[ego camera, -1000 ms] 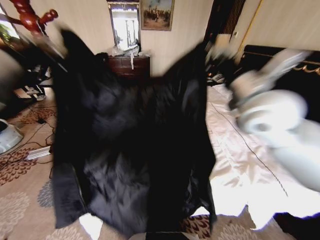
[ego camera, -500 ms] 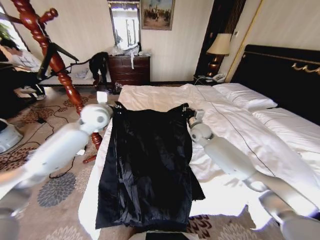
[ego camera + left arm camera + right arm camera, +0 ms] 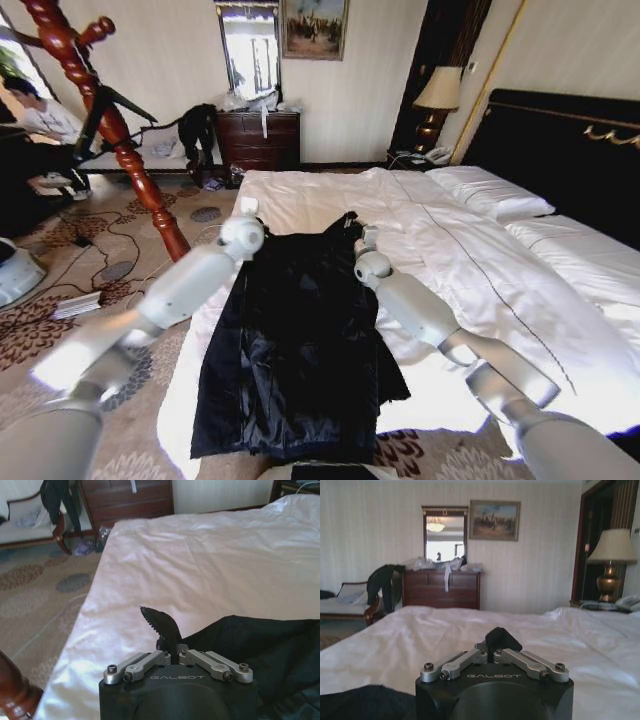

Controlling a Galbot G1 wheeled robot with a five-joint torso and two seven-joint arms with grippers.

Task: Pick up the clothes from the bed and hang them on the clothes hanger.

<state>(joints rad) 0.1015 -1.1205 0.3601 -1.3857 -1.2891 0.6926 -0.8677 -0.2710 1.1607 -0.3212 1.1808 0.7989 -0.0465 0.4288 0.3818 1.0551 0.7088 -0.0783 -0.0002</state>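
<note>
coat (image 3: 300,340) lies flat on the bed (image 3: 470,250); my left gripper (image 3: 247,207) and right gripper (image 3: 368,236) each pinch a collar corner. next i open both grippers and leave the coat on the bed.

The coat (image 3: 300,340) lies as black cloth with a faint sheen, its lining creased and catching light at about 6 o'clock of the head view. Under it the bed (image 3: 500,280) shows smooth white fabric, softly glossy where the duvet folds. At 10 o'clock the clothes hanger (image 3: 110,130) gleams: turned wood, reddish-brown, lacquered. The left gripper (image 3: 172,647) has a matt black plastic housing with brushed metal linkages (a black cloth corner with zip teeth pokes up), pinching black cloth; the right gripper (image 3: 502,642) shows the same finish, also nipped onto cloth.
</note>
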